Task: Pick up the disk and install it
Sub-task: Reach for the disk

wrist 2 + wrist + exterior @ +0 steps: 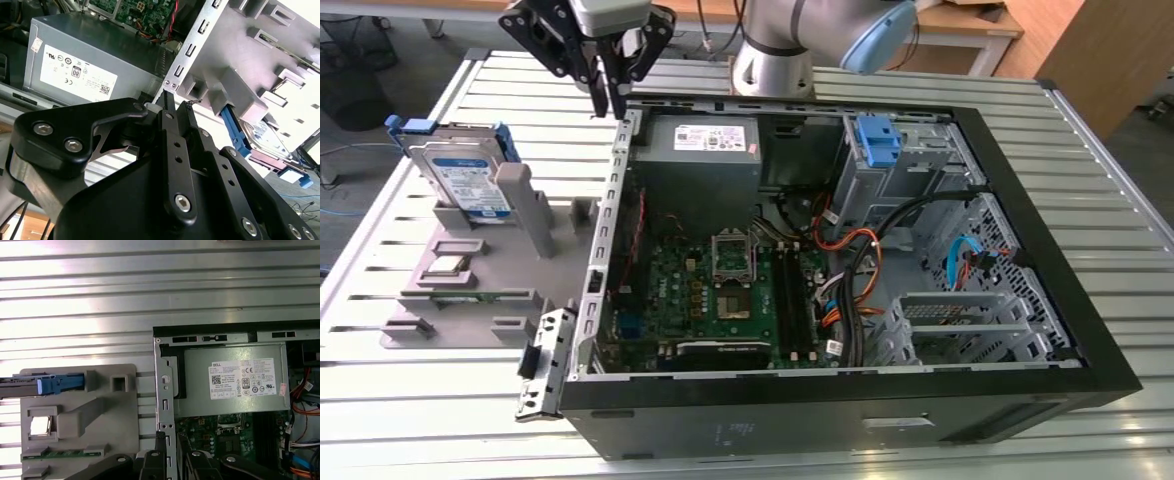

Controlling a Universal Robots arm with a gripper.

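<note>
The disk (460,172), silver with a white-and-blue label and a blue carrier, stands on edge in a grey holder (480,280) at the exterior view's left. It appears edge-on in the first wrist view (47,385) and partly behind the holder in the second wrist view (265,137). My gripper (612,98) hangs above the far left corner of the open computer case (854,250), apart from the disk and toward the exterior view's right of it. Its fingers (160,442) are close together with nothing held. An empty blue-tabbed drive bay (881,150) sits at the case's far side.
The grey power-supply box (700,155) with a white sticker lies inside the case just below my gripper. The motherboard (720,290), cables and a side drive cage (961,320) are in the case. The holder also carries a small chip (447,265) and a memory stick (467,297). Everything rests on a ribbed metal table (427,420).
</note>
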